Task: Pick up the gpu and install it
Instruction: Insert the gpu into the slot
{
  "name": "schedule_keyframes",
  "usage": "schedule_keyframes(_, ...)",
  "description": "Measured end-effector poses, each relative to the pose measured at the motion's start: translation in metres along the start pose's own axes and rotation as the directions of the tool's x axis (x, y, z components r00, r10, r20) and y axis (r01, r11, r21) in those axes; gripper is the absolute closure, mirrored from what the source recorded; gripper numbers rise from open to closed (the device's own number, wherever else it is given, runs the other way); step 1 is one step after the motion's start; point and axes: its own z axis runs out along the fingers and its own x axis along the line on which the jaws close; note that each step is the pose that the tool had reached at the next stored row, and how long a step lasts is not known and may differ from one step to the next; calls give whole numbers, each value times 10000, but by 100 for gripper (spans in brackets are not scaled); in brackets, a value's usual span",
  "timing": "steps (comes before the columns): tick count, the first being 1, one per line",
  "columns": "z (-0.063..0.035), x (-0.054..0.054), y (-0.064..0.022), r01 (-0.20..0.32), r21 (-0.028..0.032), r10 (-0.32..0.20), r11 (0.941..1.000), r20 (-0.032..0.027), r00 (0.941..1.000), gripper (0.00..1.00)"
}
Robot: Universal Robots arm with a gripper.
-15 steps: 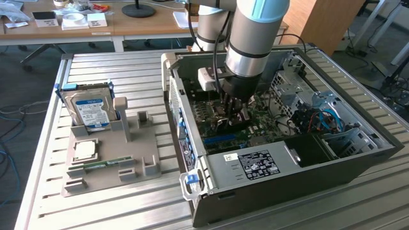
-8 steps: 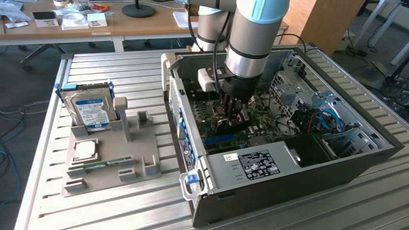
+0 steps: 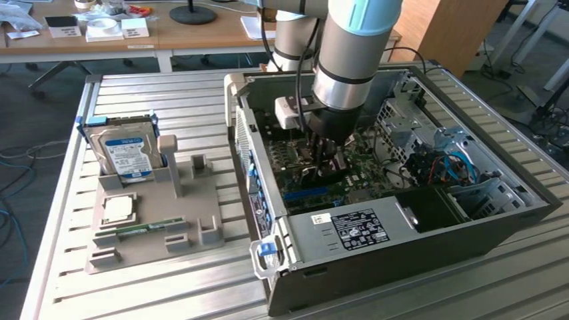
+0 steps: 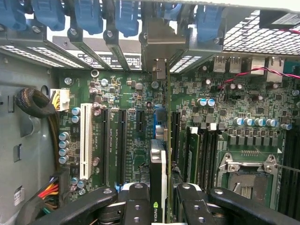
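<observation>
The gpu stands on edge between my fingers, its black cooler facing one side and its thin green board edge running toward the case's rear bracket openings. My gripper is shut on it. The card hangs over the motherboard, in line with the blue slot beside the black expansion slots. Whether its lower edge touches a slot is hidden. In the exterior view my gripper reaches down into the open computer case, close above the board.
A white slot, a cable bundle and the processor socket flank the card. Blue bracket latches line the rear wall. Outside the case, a grey fixture holds a hard drive, a processor and a memory stick.
</observation>
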Motion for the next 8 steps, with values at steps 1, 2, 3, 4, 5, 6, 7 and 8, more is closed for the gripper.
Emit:
schedule_keyframes(1, 1, 1, 0, -16, 1, 16, 10000, -2, 10000, 73)
schedule_keyframes(2, 1, 2, 0, -30, 2, 30, 10000, -4, 10000, 73)
schedule_keyframes(3, 1, 4, 0, -42, 2, 42, 10000, -8, 10000, 73)
schedule_keyframes(4, 1, 8, 0, -52, 2, 52, 10000, -10, 10000, 73)
schedule_keyframes(5, 1, 11, 0, -61, 1, 61, 10000, -11, 10000, 73)
schedule_keyframes(6, 3, 14, 0, -80, 1, 80, 10000, -13, 10000, 73)
schedule_keyframes(7, 7, 16, 1, -132, 3, 132, 9999, -12, 9999, 73)
schedule_keyframes(8, 8, 17, 1, -169, 3, 169, 9999, -15, 9999, 73)
